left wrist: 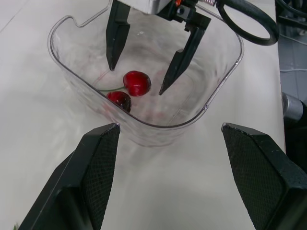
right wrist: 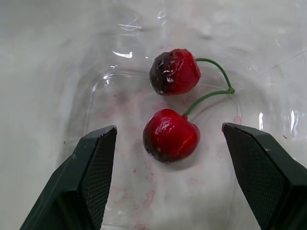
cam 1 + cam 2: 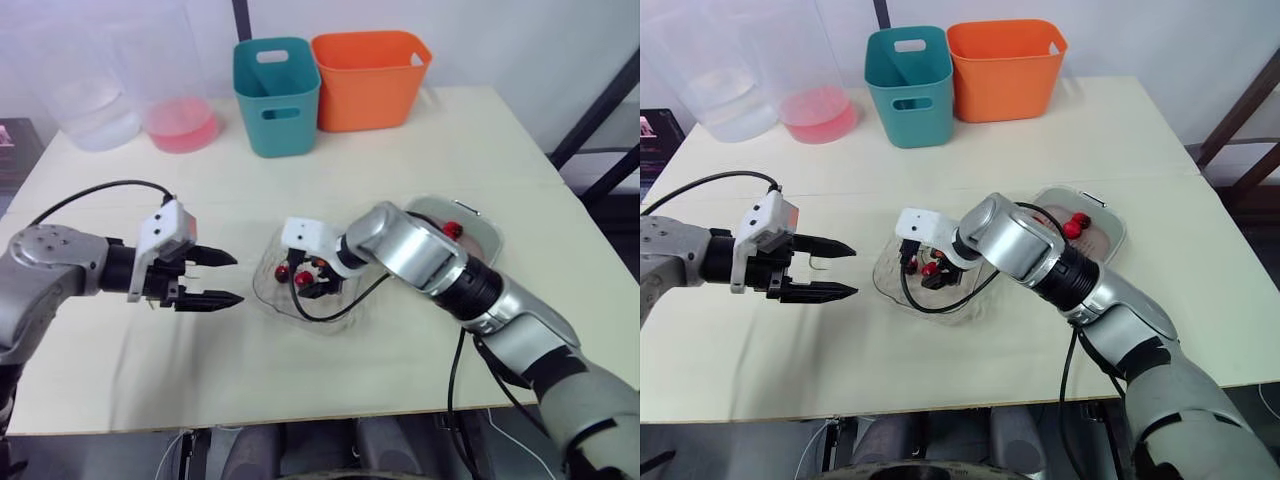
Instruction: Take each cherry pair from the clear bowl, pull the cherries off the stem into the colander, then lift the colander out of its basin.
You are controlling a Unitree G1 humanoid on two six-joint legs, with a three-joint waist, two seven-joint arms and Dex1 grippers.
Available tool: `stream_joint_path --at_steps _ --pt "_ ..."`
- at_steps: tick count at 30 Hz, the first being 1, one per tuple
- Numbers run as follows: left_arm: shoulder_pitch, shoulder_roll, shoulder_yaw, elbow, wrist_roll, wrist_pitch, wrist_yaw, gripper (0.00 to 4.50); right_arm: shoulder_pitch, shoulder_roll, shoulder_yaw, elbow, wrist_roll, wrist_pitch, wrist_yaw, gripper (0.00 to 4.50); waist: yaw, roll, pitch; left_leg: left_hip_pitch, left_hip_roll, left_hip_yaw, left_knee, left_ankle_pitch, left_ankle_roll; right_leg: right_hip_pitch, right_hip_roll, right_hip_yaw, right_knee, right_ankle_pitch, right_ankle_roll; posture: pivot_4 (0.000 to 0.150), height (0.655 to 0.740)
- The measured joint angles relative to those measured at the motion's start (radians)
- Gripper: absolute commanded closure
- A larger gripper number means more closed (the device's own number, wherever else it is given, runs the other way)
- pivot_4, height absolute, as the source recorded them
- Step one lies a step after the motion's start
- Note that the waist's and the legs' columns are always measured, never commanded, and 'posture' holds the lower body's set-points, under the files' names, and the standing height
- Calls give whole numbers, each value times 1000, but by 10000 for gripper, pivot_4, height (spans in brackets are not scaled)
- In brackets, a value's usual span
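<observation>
Right wrist view shows you the glossy red cherry pair (image 2: 171, 135) lying in the clear plastic bowl (image 1: 220, 81) between the spread fingers of the right gripper (image 2: 169, 127), and the eye views show the left gripper (image 3: 238, 279) agape beside the bowl; the pair looks light, slick and soft, so close gently across one cherry.

Cherry pair (image 2: 171, 135) lies in clear bowl (image 1: 68, 64), colander (image 3: 1106, 240) to its right.

A glossy red cherry pair (image 2: 171, 135) sits in the smooth, transparent plastic clear bowl (image 1: 144, 129) on a matt pale table (image 3: 450, 150). The right gripper (image 3: 315, 285) has matt black, finely textured pads (image 2: 93, 182). At 12 o'clock stand a smooth plastic teal bin (image 3: 277, 95) and orange bin (image 3: 370, 80).
</observation>
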Motion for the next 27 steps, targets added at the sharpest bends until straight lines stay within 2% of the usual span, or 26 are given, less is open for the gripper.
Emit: stream_joint_path --at_steps 3,4,6,10,11,13,18,23,27 --pt "7 0 9 -1 0 0 0 9010 1 1 13 13 -7 -8 -1 7606 0 0 0 0 0 0 0 0 0 0 0 0 0 0 0 1500 7400" --pt "9 0 9 -1 0 0 0 9010 2 2 19 20 -10 -12 -1 9974 1 0 0 0 0 0 0 0 0 0 0 0 0 0 0 1500 7400" --pt "9 0 9 -1 1 0 0 9010 7 5 26 29 -15 -23 -3 16290 1 0 0 0 0 0 0 0 0 0 0 0 0 0 0 1500 7400" --pt "7 -2 9 1 3 -3 1 9010 9 6 39 57 -40 -65 -8 35797 1 0 0 0 0 0 0 0 0 0 0 0 0 0 0 1500 7400" --pt "5 -2 9 3 5 -5 1 9010 9 8 39 60 -45 -71 -9 37831 1 0 0 0 0 0 0 0 0 0 0 0 0 0 0 1500 7400" --pt "-2 -3 8 5 10 -12 1 9010 9 14 39 67 -54 -78 -11 39496 1 0 0 0 0 0 0 0 0 0 0 0 0 0 0 1500 7400" --pt "-4 -4 8 15 20 -16 1 9010 11 -7 32 28 -52 -57 -3 39496 1 0 0 0 0 0 0 0 0 0 0 0 0 0 0 1500 7400" --pt "-33 -20 12 57 14 -13 -1 9010 20 -139 -52 -160 -14 -58 48 39496 8 0 0 -1 0 0 0 0 0 1 0 -1 -1 0 0 1500 7400" --pt "-148 -58 23 127 -31 9 -1 9010 81 -264 -171 -271 -3 -238 94 39496 18 0 0 0 -1 1 1 0 0 2 0 -2 -1 0 0 1500 7400"
